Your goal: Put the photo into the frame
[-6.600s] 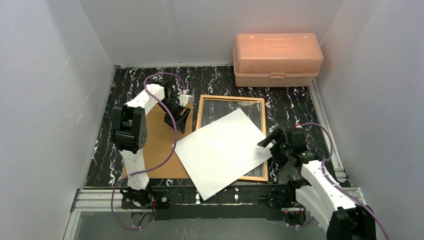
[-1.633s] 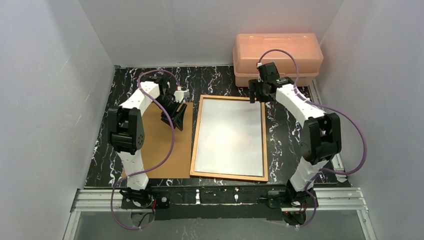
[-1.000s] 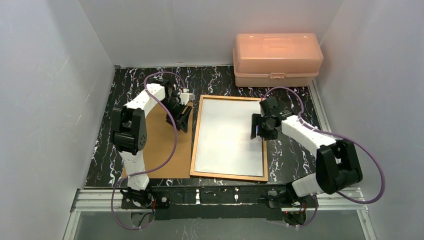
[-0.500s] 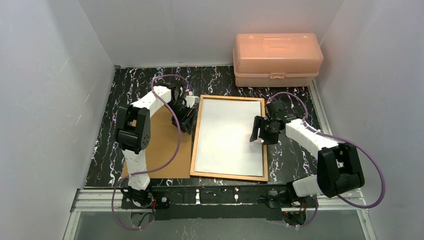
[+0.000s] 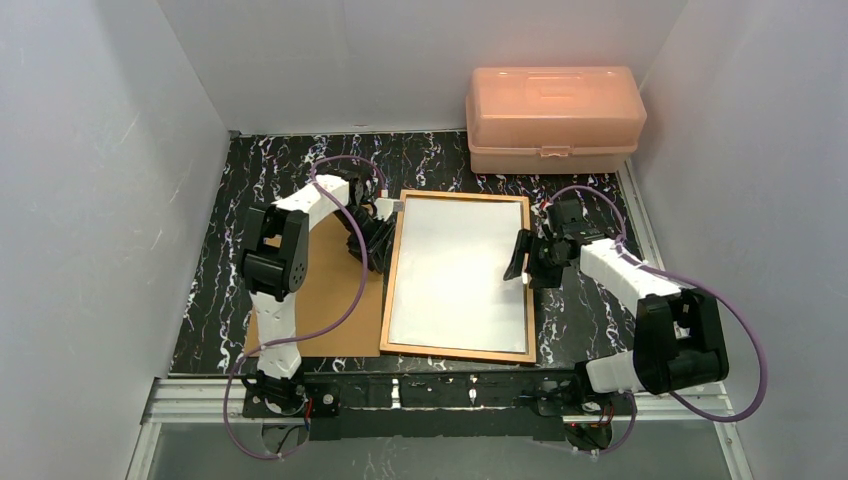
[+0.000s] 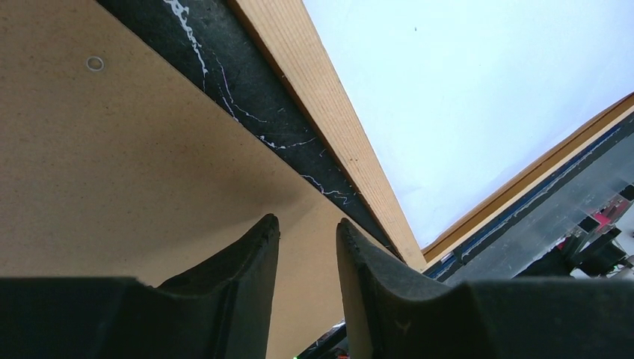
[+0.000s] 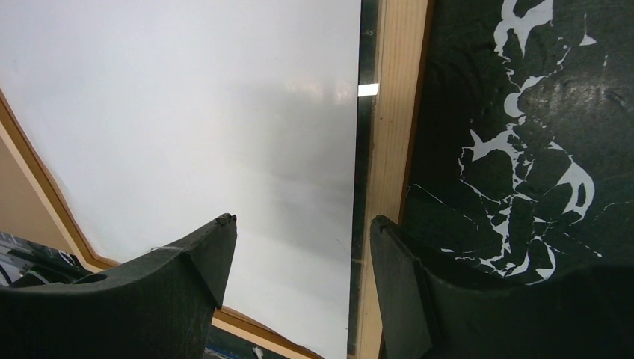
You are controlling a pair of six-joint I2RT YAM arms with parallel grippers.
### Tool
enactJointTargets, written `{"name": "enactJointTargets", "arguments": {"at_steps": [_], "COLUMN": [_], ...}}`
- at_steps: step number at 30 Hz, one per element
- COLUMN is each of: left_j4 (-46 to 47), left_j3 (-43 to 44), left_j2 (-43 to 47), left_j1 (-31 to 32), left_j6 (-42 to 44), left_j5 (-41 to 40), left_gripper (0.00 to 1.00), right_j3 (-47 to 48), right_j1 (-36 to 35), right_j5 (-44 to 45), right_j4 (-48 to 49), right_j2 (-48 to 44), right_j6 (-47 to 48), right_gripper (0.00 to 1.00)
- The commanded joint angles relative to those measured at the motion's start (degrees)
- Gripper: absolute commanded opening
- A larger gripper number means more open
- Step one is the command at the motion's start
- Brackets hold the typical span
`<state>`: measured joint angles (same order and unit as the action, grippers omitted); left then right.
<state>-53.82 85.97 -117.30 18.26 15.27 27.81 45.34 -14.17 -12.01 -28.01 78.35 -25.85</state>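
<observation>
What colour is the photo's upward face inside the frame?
Plain white; the photo in the frame shows no print. Clearest from the top camera.

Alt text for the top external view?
White-side-up photo lies inside the wooden frame on a black marbled table. Left gripper beside the frame's left rail, above a brown board; right gripper, open, at its right rail. Pink box behind.

The table (image 5: 440,160) is a black slab veined with white, like marble. Three things lie flat on it. In the middle is the frame (image 5: 390,275), thin orange-brown wood, with the photo (image 5: 455,270) filling it, plain white side up. Just left of it lies a brown backing board (image 5: 325,325), with a narrow strip of black between the two. At the far right stands a closed pink box (image 5: 555,115), apart from the frame.
</observation>
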Motion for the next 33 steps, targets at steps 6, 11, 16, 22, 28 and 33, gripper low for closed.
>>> {"name": "enactJointTargets", "arguments": {"at_steps": [6,11,16,22,28,33], "left_j4": [0.38,0.60,1.15,1.92,2.01,0.49], "left_j3": [0.33,0.28,0.25,0.19,0.33,1.16], "left_j2": [-1.30,-1.62,-2.34,-3.60,-3.71,-2.65], "left_j1": [0.55,0.59,0.63,0.96,1.07,0.77], "left_j6": [-0.33,-0.33,-0.33,-0.41,-0.32,0.82], "left_j5": [0.41,0.74,1.01,1.17,0.64,-1.07], "left_gripper": [0.30,0.29,0.29,0.26,0.25,0.25], "right_j3": [-1.95,-3.06,-4.22,-4.71,-4.26,1.35], "right_j1": [0.27,0.32,0.31,0.35,0.37,0.37], "right_j5": [-1.57,-2.58,-3.37,-3.68,-3.43,-2.54], "right_j4": [2.30,3.47,4.97,5.64,4.90,0.31], "right_j2": [0.92,1.52,1.98,2.50,1.94,-0.12], "right_j6": [0.62,0.29,-0.47,-0.87,-0.54,1.63], "right_gripper": [0.74,0.74,0.73,0.72,0.72,0.73]}}
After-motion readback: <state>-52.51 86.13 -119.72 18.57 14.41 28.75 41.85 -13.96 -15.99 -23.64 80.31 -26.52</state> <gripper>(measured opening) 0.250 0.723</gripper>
